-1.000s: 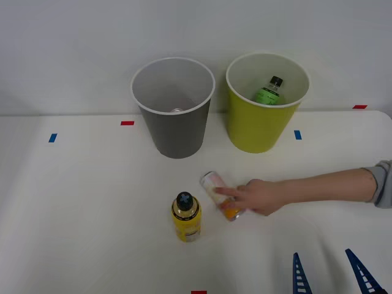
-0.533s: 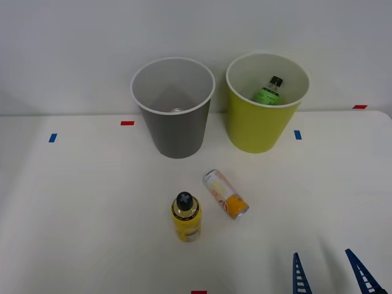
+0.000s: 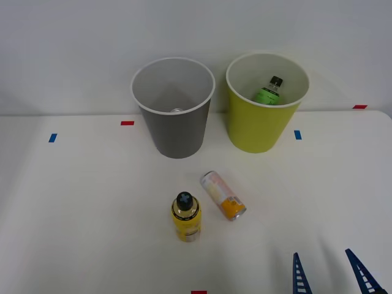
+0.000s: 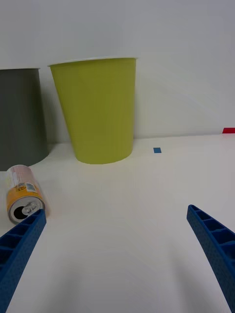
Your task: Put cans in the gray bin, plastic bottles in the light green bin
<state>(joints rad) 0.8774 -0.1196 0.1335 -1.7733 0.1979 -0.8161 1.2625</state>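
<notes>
A pink-to-orange can (image 3: 223,195) lies on its side mid-table, and the wrist view shows its silver end (image 4: 22,193). Just left of it stands a yellow bottle (image 3: 185,217) with a black cap. At the back stand the gray bin (image 3: 174,109), something small at its bottom, and the light green bin (image 3: 265,104), which holds a green-label bottle (image 3: 269,90). My right gripper (image 3: 331,275) hangs open near the table's front right edge, well short of the can, with nothing between its blue fingers (image 4: 215,252).
Small red and blue tape marks (image 3: 127,123) dot the white table (image 3: 79,208). A pale wall stands right behind the bins. Open table lies between my gripper and the can.
A person's hand that was touching the can has withdrawn to the right and out of view. The can has shifted slightly and lies free. My gripper has not moved.
</notes>
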